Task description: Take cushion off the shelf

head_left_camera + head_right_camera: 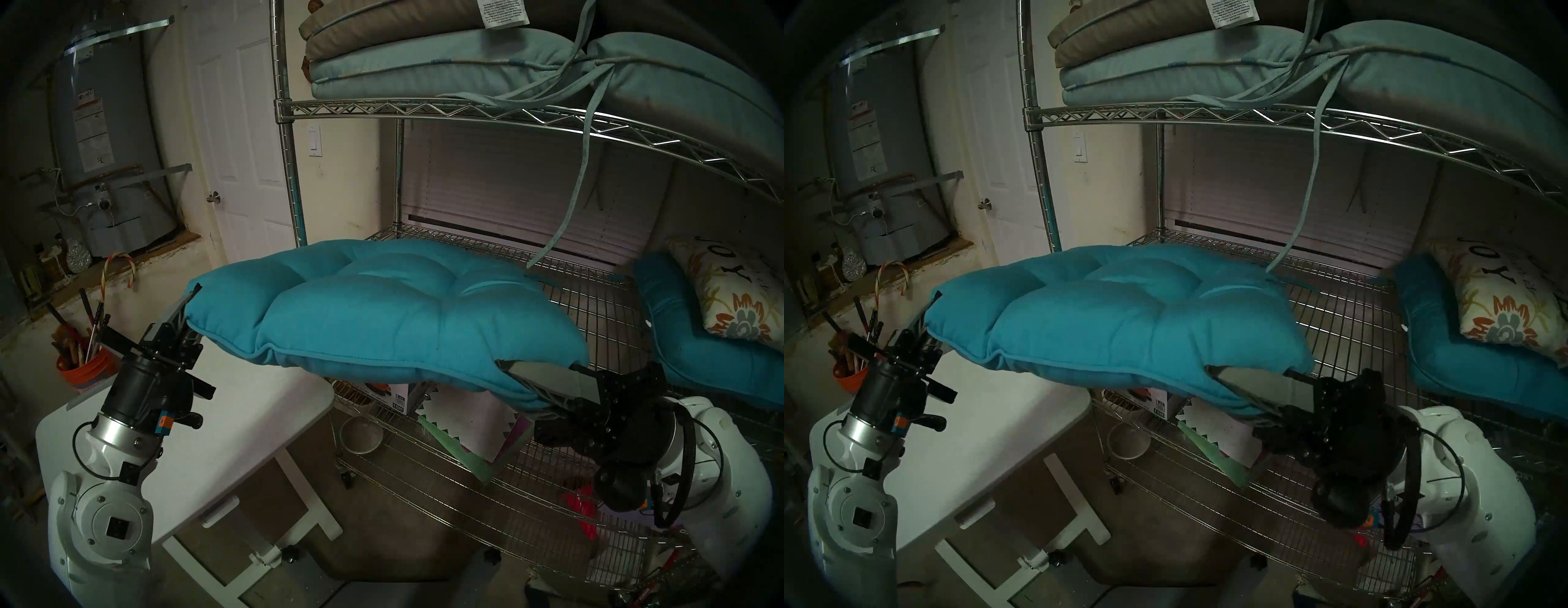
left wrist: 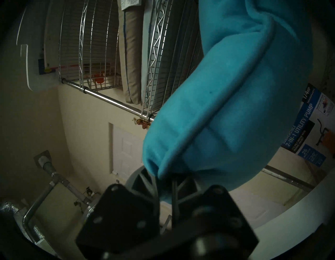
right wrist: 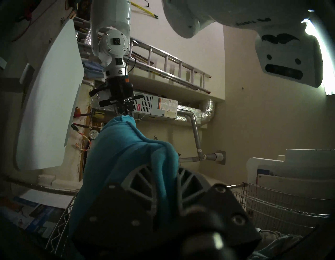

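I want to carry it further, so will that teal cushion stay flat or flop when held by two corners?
Probably floppy: the cushion sags between the left pincer and the right pincer. Likely light, since corner pinches alone hold it. Its fabric bunches there, so it may slip.

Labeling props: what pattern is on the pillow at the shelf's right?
Pillow: cream with orange-and-grey florals, dark lettering; clearest in head view.
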Controlling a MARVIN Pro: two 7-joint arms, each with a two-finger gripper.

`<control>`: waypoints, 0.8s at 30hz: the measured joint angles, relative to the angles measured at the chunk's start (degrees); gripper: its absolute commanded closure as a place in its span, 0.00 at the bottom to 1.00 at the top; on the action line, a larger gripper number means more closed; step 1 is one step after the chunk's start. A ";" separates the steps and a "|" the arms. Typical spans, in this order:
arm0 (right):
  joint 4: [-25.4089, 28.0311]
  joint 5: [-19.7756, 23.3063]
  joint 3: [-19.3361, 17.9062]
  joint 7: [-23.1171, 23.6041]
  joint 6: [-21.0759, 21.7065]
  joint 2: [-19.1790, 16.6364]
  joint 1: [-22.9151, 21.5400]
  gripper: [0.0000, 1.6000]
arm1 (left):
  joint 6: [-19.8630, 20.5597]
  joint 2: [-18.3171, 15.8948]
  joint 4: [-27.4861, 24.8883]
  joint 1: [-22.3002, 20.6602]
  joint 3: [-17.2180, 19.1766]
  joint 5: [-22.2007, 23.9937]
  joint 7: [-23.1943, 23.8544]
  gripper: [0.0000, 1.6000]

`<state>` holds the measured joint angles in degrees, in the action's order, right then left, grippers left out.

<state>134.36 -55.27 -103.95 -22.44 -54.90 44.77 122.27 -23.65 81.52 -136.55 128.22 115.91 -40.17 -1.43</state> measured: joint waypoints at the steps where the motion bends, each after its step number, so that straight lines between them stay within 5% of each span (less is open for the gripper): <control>1: 0.31 -0.04 0.08 0.00 0.00 0.03 0.19 1.00 | -0.17 0.15 -0.09 0.21 0.31 0.10 -0.18 1.00; 24: 3.94 -2.08 6.25 -0.76 -0.13 -0.10 4.68 1.00 | -7.81 5.21 -1.41 6.54 12.63 3.33 -5.59 1.00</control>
<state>138.29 -57.35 -97.70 -23.19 -55.02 44.67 126.96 -31.46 86.73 -137.95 134.75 128.54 -36.84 -7.02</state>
